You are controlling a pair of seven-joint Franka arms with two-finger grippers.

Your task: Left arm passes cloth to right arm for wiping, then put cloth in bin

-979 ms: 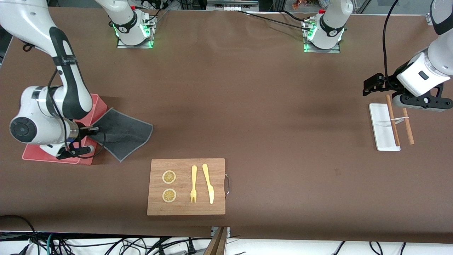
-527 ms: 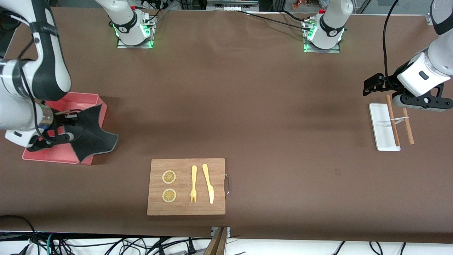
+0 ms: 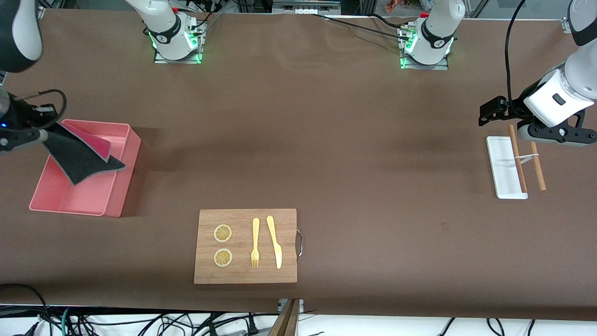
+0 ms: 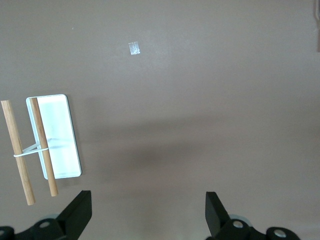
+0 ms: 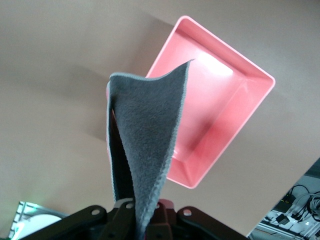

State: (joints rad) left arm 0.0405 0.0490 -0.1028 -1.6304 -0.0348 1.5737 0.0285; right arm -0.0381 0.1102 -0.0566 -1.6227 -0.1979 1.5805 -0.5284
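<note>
My right gripper (image 3: 39,135) is shut on the cloth (image 3: 81,156) and holds it in the air over the pink bin (image 3: 123,179). The cloth hangs folded, dark grey face out, with a strip of magenta-red showing. In the right wrist view the cloth (image 5: 147,145) hangs from my right gripper (image 5: 145,227) above the bin (image 5: 235,125), which holds nothing. My left gripper (image 3: 492,112) is open and empty, held still above the table beside the small white tray (image 3: 501,163). In the left wrist view the left gripper (image 4: 148,210) shows bare table between its jaws.
A wooden cutting board (image 3: 246,246) with two lemon slices, a yellow fork and a yellow knife lies near the front camera. A pair of wooden sticks (image 3: 527,158) tied with a band rests across the white tray (image 4: 54,135) at the left arm's end.
My right gripper has lifted the cloth off the table beside the bin and carried it up over the bin, toward the table's end. The left arm has not moved.
</note>
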